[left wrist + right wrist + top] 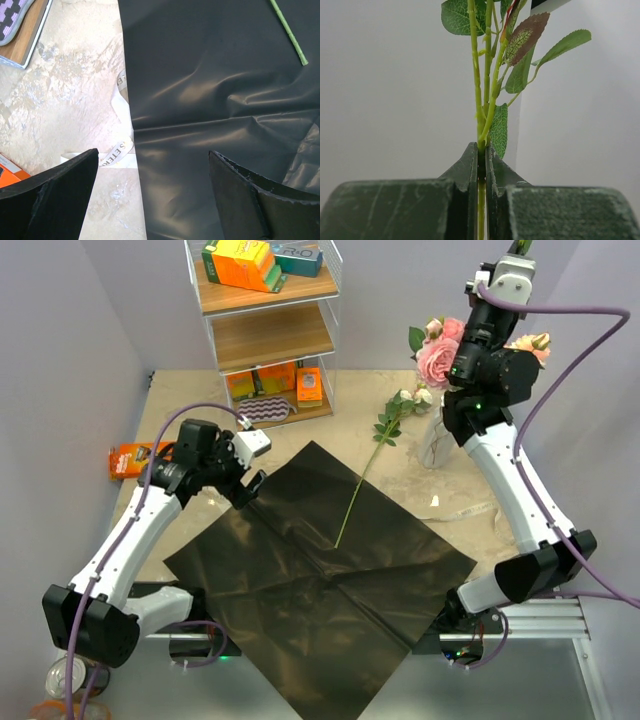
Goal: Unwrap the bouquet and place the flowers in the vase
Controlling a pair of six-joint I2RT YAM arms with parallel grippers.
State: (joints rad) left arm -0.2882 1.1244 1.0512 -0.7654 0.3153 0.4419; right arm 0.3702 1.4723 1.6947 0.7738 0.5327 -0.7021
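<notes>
**Overhead view.** The black paper (320, 570) lies unfolded and flat in the middle of the table (180, 400), with one corner pointing far. A loose rose (413, 398) rests with its cream head on bare table near the left side of the vase. Its green stem slants near-left onto the paper. The vase (437, 445), pale and narrow, stands at the far right, off the paper. It carries pink roses (437, 362), partly hidden by the right arm, and a peach head (530, 344) shows beyond that arm. A shelf (265, 335) of orange boxes stands at the far edge, and an orange packet (130, 458) lies at the far left.

**Right wrist view.** This view alone shows the grip. The right gripper (481, 155) has its fingers pressed together on a held stem (479, 100), which rises upright between them. Green leaves (520, 75) branch off above, one of them reddish-brown. Only plain wall lies behind, and the flower head is out of frame. In the overhead view this gripper sits high above the vase at the top edge, too small to read.

**Left wrist view.** The left gripper (152, 165) hangs over the paper's left edge, its jaws spread wide and holding nothing. Only here does a pale ribbon (120, 145) with printed letters show, lying on the table against that edge. The loose rose's cut stem end shows at the upper right.
</notes>
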